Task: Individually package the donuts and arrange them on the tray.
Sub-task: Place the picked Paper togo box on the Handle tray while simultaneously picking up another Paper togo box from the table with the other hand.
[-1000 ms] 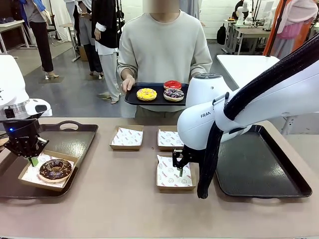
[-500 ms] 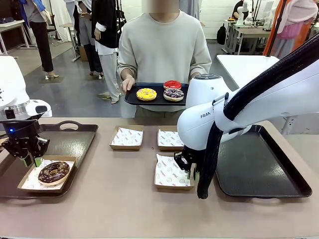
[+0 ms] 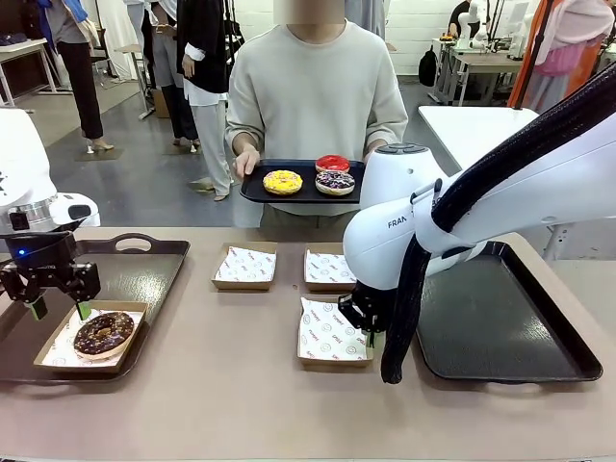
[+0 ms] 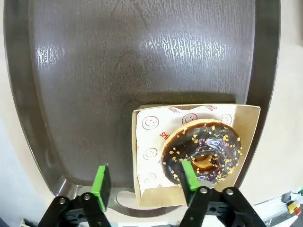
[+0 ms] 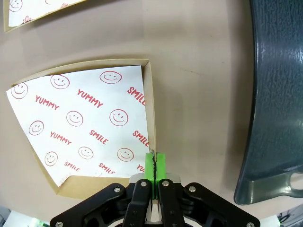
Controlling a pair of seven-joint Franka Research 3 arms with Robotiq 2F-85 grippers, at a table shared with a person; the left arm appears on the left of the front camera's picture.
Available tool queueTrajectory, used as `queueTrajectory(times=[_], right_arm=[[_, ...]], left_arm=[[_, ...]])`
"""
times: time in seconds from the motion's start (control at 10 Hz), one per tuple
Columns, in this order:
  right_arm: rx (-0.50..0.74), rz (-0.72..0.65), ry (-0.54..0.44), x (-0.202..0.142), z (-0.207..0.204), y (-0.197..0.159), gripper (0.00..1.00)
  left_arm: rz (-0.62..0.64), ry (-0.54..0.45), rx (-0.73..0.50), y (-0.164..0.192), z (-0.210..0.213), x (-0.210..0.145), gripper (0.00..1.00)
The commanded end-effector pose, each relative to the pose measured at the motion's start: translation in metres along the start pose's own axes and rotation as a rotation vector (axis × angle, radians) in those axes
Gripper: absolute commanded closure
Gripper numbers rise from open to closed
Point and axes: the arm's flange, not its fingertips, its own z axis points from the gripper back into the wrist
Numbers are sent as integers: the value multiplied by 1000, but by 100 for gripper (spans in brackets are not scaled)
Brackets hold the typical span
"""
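The chocolate-brown sprinkled donut point(image 3: 103, 331) point(image 4: 202, 152) lies in a paper-lined cardboard box point(image 3: 58, 348) point(image 4: 147, 142) on the left dark tray point(image 3: 144, 272) point(image 4: 142, 56). My left gripper point(image 3: 61, 310) point(image 4: 144, 178) hangs open just above that box's left edge, holding nothing. My right gripper point(image 3: 369, 332) point(image 5: 155, 166) is shut on the right wall of an empty lined box point(image 3: 327, 332) point(image 5: 85, 132) at the table's middle. A person across the table holds a black tray point(image 3: 260, 192) with the yellow point(image 3: 283, 182), red point(image 3: 333, 164) and purple point(image 3: 335, 182) donuts.
Two more empty lined boxes point(image 3: 244, 266) point(image 3: 328, 269) sit side by side at mid-table. A second dark tray point(image 3: 500, 318) point(image 5: 279, 94) lies bare at the right, beside my right arm. Bare tabletop runs along the front edge.
My left gripper has opened and let go of the donut's box, then lifted a little. My right gripper has closed on the empty box's wall, and that box has shifted slightly left.
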Motion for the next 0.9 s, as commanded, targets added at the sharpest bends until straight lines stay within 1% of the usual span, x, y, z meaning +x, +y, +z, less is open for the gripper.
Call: queueTrajectory(times=[0.0,0.2,0.3,0.4,0.5,0.6,0.8], right_arm=[[4,-14,-1,1,-3,3,100],[29,-21,1,-4,8,2,100],[40,1,-26,-12,31,2,100],[46,6,-48,-18,65,-1,100],[48,0,-46,-19,85,-4,100],[49,-17,-62,-18,118,-9,100],[39,-43,-68,-4,157,-16,100]], left_arm=[[23,-6,-1,2,2,1,0],[31,6,-40,3,4,0,0],[33,5,-106,5,12,-5,0],[28,-7,-215,8,29,-15,0],[17,-17,-310,13,42,-23,0],[-4,-36,-481,25,65,-38,0],[7,-93,-699,62,96,-53,0]])
